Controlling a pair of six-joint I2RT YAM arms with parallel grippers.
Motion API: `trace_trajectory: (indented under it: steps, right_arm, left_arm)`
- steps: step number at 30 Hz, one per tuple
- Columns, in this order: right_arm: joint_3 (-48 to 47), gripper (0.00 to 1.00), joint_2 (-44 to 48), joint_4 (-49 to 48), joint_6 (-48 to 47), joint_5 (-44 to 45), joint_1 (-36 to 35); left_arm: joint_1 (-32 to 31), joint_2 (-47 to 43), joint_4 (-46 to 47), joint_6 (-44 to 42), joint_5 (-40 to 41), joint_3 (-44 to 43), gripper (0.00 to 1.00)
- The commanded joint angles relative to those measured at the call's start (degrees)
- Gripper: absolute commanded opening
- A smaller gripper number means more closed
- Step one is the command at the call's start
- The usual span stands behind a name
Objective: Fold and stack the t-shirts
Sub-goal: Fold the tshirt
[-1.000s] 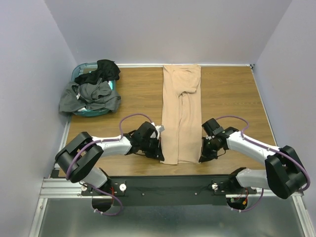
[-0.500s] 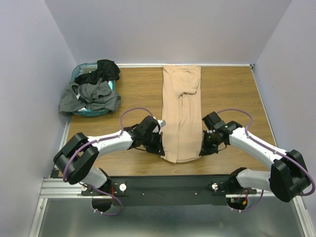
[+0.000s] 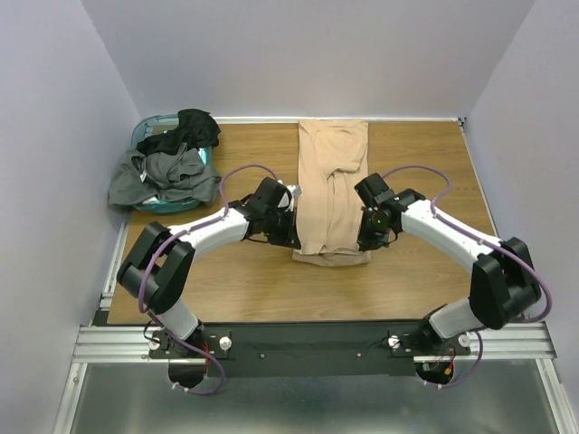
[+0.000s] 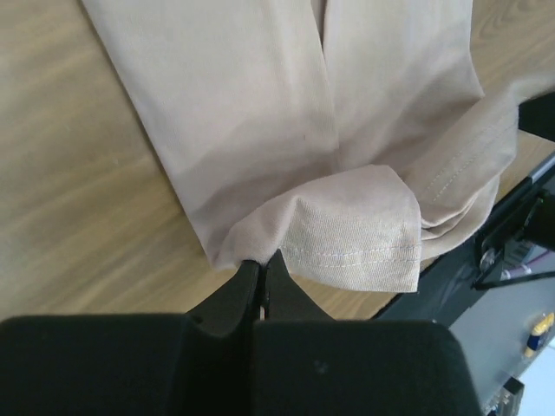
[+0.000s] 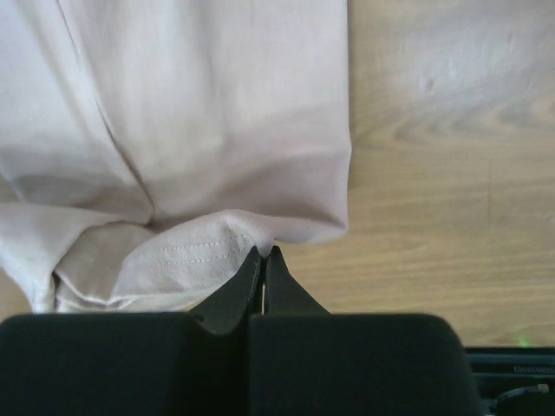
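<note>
The tan-beige t-shirt (image 3: 331,185) lies as a long narrow strip down the middle of the table, collar end at the back. Its near hem is lifted and doubled back over the strip. My left gripper (image 3: 291,242) is shut on the hem's left corner (image 4: 260,251). My right gripper (image 3: 365,244) is shut on the hem's right corner (image 5: 262,244). The stitched hem (image 4: 364,251) hangs folded between them. The dark grey t-shirt (image 3: 163,176) and the black t-shirt (image 3: 185,129) lie heaped on the basket at the back left.
The teal plastic basket (image 3: 172,207) stands at the table's back left under the dark shirts. Bare wood table (image 3: 425,163) lies on both sides of the tan strip. White walls close the back and sides.
Both grippers have carried the tan shirt's near hem away from the table's front edge toward the back. The hem now folds back over the strip, which looks shorter.
</note>
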State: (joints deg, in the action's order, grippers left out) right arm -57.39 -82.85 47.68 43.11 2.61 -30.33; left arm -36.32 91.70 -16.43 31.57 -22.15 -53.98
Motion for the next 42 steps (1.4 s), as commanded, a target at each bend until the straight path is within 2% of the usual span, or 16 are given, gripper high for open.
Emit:
trace_trajectory:
  steps: [1,9,18,24,34,38,39,41,42]
  right_arm:
    - [-6.2,0.0,-4.9,-1.3,-1.5,7.7,0.0]
    - [-18.9,0.0,-17.9,-2.9,-6.6,11.5,1.8]
    - [-27.2,0.0,-25.2,-3.8,-10.8,12.2,7.0]
    - [-33.7,0.01,-30.3,-4.2,-13.5,12.9,10.1]
    - [-43.9,0.0,-38.5,-4.5,-16.8,12.5,13.3]
    - [-47.4,0.0,-41.6,-4.6,-18.2,12.1,14.0]
    - [-48.5,0.0,-42.2,-4.6,-18.6,12.2,14.1]
    - [-49.5,0.01,-43.6,-4.6,-18.8,12.1,14.4]
    - [-50.0,0.01,-44.0,-4.6,-18.9,12.1,14.5]
  left_arm:
    - [2.3,4.1,-1.6,-4.6,-0.4,-6.0,0.0]
    - [6.2,13.5,-2.2,-7.4,-1.8,-17.5,0.0]
    - [9.0,23.4,-3.8,-9.2,-3.8,-29.5,0.0]
    - [10.6,30.3,-6.0,-10.1,-4.3,-40.6,0.0]
    - [12.8,37.8,-6.3,-9.1,-6.7,-49.5,0.0]
    - [13.7,39.3,-6.3,-8.4,-6.1,-50.6,0.0]
    - [14.0,39.5,-5.4,-8.1,-6.1,-50.5,0.01]
    - [14.4,39.8,-4.5,-7.6,-7.1,-50.4,0.19]
    - [14.8,40.0,-4.0,-7.6,-7.6,-50.4,0.32]
